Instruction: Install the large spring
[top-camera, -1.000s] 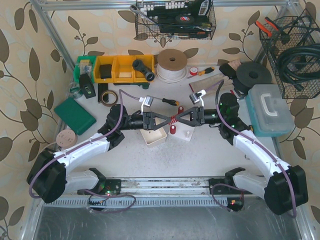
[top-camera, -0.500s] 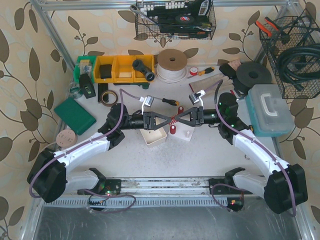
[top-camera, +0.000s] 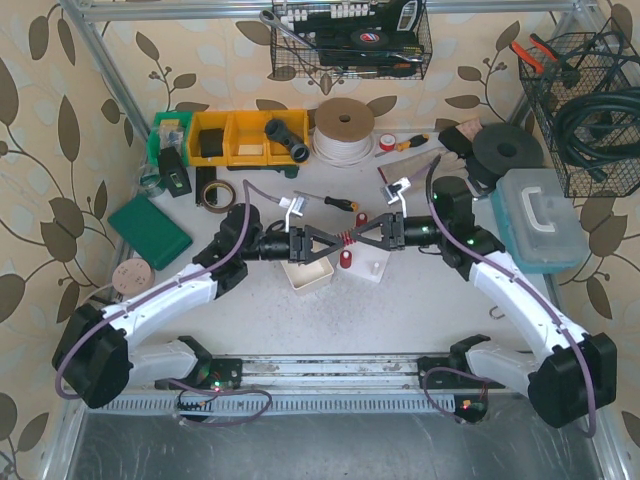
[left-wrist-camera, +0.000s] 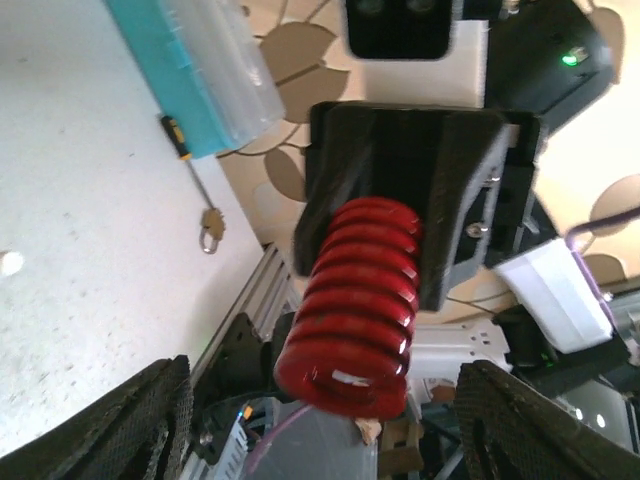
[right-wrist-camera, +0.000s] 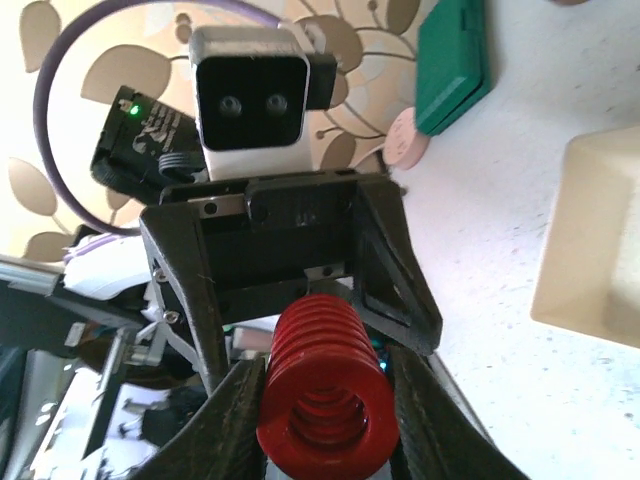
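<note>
The large spring (top-camera: 345, 240) is a thick red coil held level above the table between two grippers that face each other. My right gripper (top-camera: 357, 238) is shut on its right end; in the right wrist view the spring (right-wrist-camera: 324, 398) is pinched between both fingers of the right gripper (right-wrist-camera: 325, 425). My left gripper (top-camera: 333, 242) is open around the other end. In the left wrist view the spring (left-wrist-camera: 355, 300) hangs free between the left gripper's (left-wrist-camera: 330, 410) wide-apart fingers, touching neither. A white block (top-camera: 368, 266) and a red peg (top-camera: 345, 260) sit on the table just below.
A small cream tray (top-camera: 308, 273) lies under the left gripper. Behind are yellow bins (top-camera: 240, 136), a cable spool (top-camera: 343, 125), a screwdriver (top-camera: 327, 200) and a tape roll (top-camera: 215, 193). A green box (top-camera: 150, 230) lies left, a teal toolbox (top-camera: 540, 220) right.
My left gripper has opened and let go of the spring. The right gripper closed on it, and its arm has shifted slightly. The spring stays in the same place.
</note>
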